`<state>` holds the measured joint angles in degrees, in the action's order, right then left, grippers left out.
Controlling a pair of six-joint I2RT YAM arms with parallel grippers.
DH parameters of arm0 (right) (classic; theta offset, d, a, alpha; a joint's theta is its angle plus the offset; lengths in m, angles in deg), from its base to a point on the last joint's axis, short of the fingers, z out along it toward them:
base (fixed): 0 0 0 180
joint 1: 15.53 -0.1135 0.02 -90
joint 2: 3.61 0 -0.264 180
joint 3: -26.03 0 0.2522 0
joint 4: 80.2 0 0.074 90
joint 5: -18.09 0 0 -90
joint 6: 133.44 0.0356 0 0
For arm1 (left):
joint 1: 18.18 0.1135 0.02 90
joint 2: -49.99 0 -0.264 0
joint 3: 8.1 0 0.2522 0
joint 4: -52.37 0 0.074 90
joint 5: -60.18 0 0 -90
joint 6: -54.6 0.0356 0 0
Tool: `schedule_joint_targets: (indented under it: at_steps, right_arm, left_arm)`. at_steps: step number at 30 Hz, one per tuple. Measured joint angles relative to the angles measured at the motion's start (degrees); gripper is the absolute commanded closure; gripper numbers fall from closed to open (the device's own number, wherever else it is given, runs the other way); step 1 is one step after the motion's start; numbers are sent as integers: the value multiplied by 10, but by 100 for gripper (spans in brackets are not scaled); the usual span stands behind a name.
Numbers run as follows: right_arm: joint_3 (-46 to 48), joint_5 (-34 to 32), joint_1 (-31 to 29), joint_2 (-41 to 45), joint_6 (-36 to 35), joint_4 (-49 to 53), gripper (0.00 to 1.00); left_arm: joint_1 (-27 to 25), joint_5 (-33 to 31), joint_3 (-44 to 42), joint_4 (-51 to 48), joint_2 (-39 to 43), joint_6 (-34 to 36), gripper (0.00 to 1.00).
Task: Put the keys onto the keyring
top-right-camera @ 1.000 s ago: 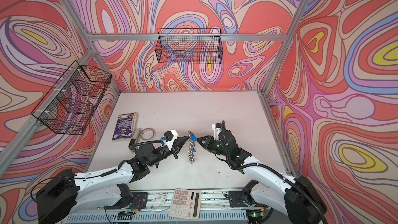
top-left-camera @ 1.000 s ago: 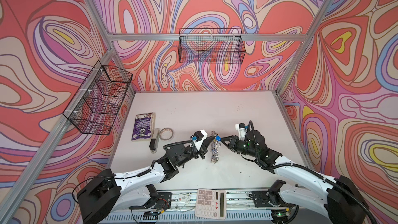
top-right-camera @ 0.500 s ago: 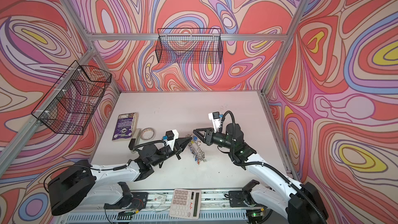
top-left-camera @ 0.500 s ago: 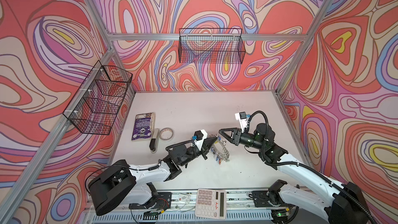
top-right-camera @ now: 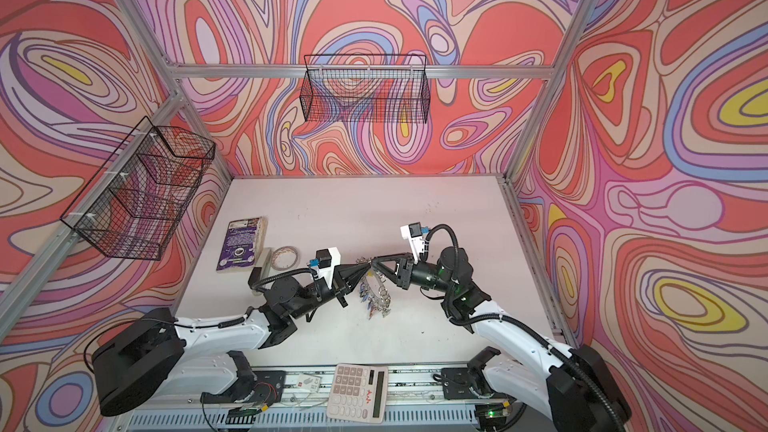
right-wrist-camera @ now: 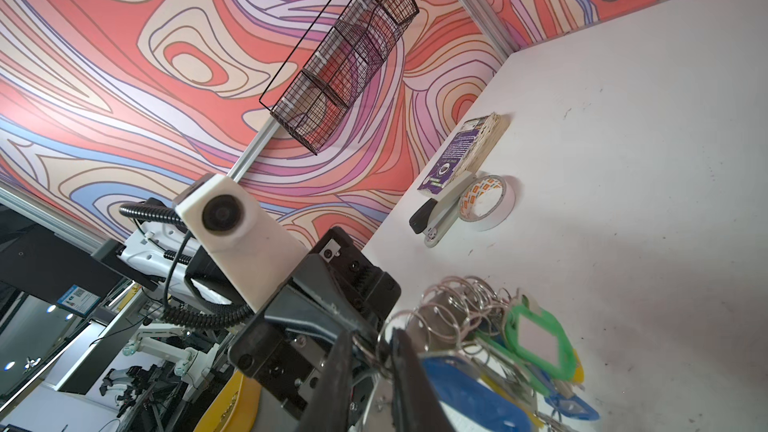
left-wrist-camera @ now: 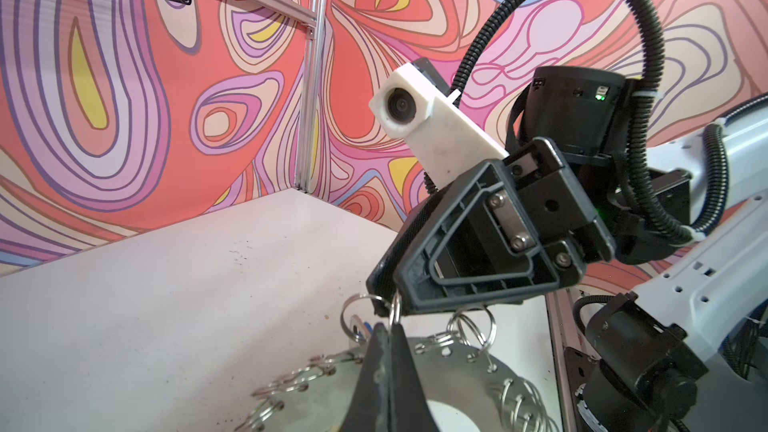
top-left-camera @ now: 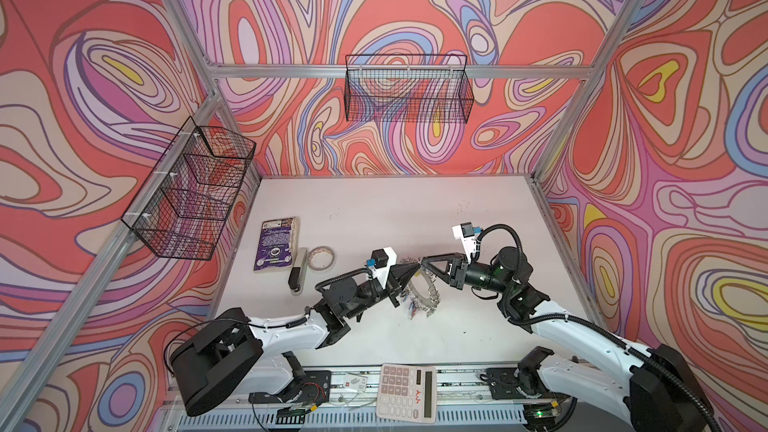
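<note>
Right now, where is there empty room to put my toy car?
Bare: the table strip along the back wall, and the near strip between keyring and calculator. Crowded: the left, with book, stapler and tape roll, and the middle, where left gripper and right gripper meet.

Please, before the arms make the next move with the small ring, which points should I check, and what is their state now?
1. Left gripper closed on the small ring: ok.
2. Right gripper holds that ring firmly: cannot tell; the ring sits between narrow jaws.
3. Ring joined to the keyring rim: cannot tell, the left gripper hides it.
4. Keys and their tags outside the right jaws: ok.
5. Tape roll away from both grippers: ok.
</note>
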<state>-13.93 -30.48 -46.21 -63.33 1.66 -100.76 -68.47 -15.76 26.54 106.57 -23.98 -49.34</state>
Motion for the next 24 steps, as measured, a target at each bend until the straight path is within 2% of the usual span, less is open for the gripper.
schedule_joint_targets:
  at_steps: [3,7,15,24]
  right_arm:
    - [3,-1,4,-2,5,-18,93]
    - [3,-2,7,-12,12,-40,94]
    - [12,34,1,-26,24,-65,84]
    - [28,45,24,1,40,-78,65]
  left_arm:
    - [5,6,0,5,0,-10,100]
    - [10,14,4,7,-9,-16,100]
    - [14,24,20,6,-33,-32,100]
    - [27,29,21,5,-33,-45,100]
